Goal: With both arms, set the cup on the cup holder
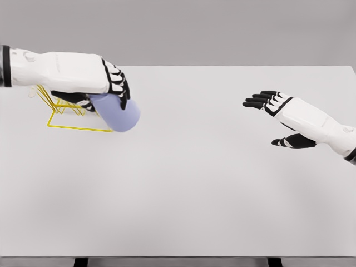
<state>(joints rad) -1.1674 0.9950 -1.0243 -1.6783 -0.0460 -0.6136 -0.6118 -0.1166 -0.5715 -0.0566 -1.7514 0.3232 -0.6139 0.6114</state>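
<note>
Left hand (108,89): comes in from the left edge, arm stretched across the far left of the table; fingers (119,83) curled over the top of the cup, thumb under it, clamped on the cup.
Cup (117,112): pale lavender-blue, tilted on its side, sticking out below and to the right of the left hand's fingers; its upper end is hidden under the palm.
Holder (67,114): thin yellow wire frame, just left of the cup and partly behind the left forearm; its flat base outline lies on the table, its slanted wires rise toward the hand. The cup's lower left edge overlaps the holder's right corner; whether they touch cannot be told.
Right hand (278,114): well to the right of the cup, above the table, fingers stretched out and spread toward the left, thumb apart below, holding nothing.
Table (183,194): white, flat, under everything.
</note>
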